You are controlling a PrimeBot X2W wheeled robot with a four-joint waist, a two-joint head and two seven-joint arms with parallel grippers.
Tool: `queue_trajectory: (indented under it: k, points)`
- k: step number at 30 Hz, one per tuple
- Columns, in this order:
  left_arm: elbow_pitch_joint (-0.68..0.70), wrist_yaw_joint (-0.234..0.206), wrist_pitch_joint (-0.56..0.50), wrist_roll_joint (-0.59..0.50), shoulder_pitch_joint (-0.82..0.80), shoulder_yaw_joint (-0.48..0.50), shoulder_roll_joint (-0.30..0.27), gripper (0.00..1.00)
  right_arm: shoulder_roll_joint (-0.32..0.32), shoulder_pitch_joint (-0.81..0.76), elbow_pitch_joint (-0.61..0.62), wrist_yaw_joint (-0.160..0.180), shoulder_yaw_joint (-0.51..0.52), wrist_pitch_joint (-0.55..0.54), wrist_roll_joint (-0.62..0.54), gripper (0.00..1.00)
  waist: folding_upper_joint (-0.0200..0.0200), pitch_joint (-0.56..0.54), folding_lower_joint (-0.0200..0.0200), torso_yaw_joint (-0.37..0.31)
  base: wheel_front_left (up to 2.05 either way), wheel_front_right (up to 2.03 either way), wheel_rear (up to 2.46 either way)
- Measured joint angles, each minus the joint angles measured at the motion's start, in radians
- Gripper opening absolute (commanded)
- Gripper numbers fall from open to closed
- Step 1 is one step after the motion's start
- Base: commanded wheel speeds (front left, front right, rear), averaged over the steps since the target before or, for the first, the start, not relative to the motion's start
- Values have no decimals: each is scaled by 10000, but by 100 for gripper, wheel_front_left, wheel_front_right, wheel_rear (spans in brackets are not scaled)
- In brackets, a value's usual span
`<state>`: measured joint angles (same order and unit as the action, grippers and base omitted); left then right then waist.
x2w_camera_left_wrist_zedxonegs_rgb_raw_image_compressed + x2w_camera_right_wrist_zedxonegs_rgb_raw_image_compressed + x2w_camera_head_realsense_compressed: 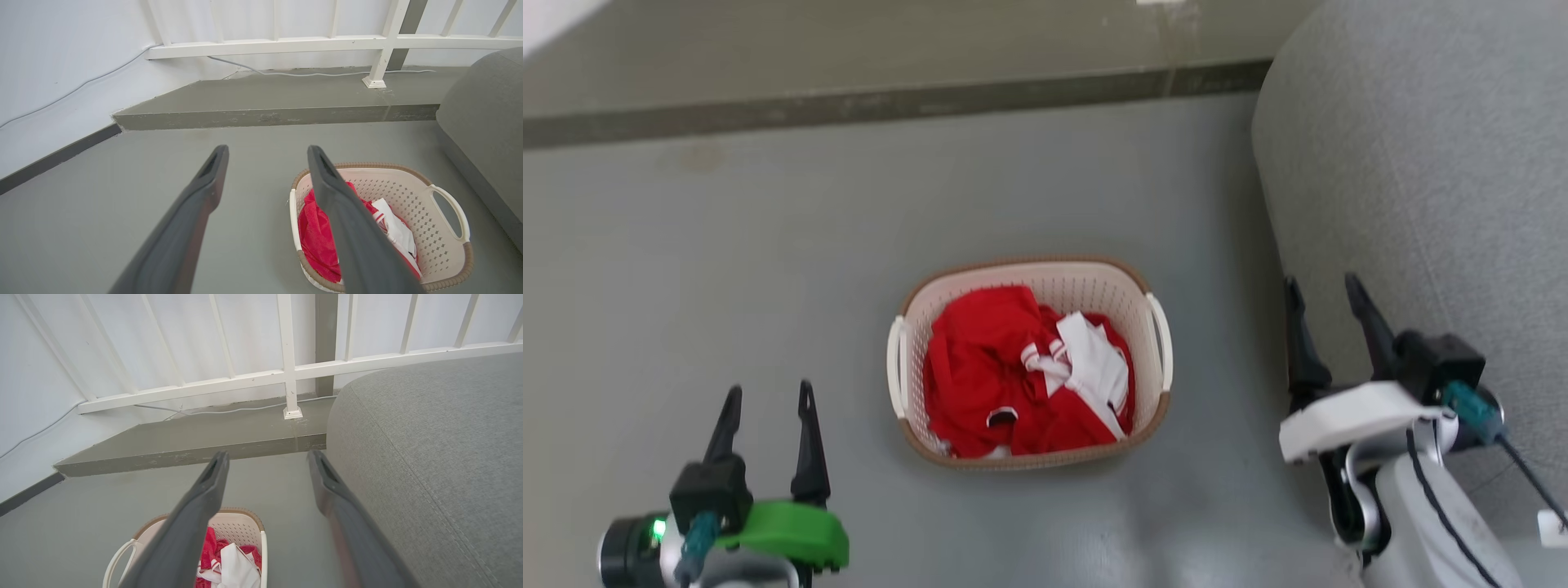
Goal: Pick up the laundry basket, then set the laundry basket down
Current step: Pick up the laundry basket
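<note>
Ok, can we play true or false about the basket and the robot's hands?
1. The laundry basket stands on the floor. True.
2. The basket is empty. False: red clothes and a white cloth lie in it.
3. The left gripper is lifting the basket. False: it is open and apart from the basket.
4. The right gripper is open and holds nothing. True.
</note>
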<state>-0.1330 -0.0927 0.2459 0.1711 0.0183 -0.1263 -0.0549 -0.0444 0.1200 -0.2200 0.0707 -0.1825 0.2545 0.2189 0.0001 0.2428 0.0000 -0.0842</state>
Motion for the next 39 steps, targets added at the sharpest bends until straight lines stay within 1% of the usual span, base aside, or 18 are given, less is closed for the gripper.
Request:
queue_trajectory:
  k: [5, 7, 11, 20, 27, 39]
  points:
    - [-468, 59, -180, -2, -832, -65, 8, 100, -6, 686, -433, -8, 100, 0, 0, 100, 0, 686, 0, 0, 0, 0, 0]
    - [-629, 63, -259, -12, -1138, -117, 12, 100, -6, 919, -635, -90, 109, 0, 2, 100, 0, 966, 0, 4, 0, 0, 0]
    - [-1016, 226, -343, -77, -1790, -282, 23, 100, -10, 1412, -1060, -104, 107, 0, 2, 100, 0, 1527, 0, 26, 0, 0, 0]
    - [-1981, 382, -602, -167, -3122, -727, 65, 100, -27, 2528, -1908, -105, 132, 0, 6, 100, 0, 2808, 2, 150, 0, 0, 0]
    - [-2782, 464, -608, -176, -4186, -853, 105, 100, -61, 3494, -2460, -104, 188, 2, 35, 100, 0, 3800, 1, 331, 0, 0, 0]
    - [-3473, 581, -558, -176, -5698, -1124, 176, 100, -132, 4703, -3214, -205, 130, 2, 33, 100, 0, 5381, 1, 616, 0, 0, 0]
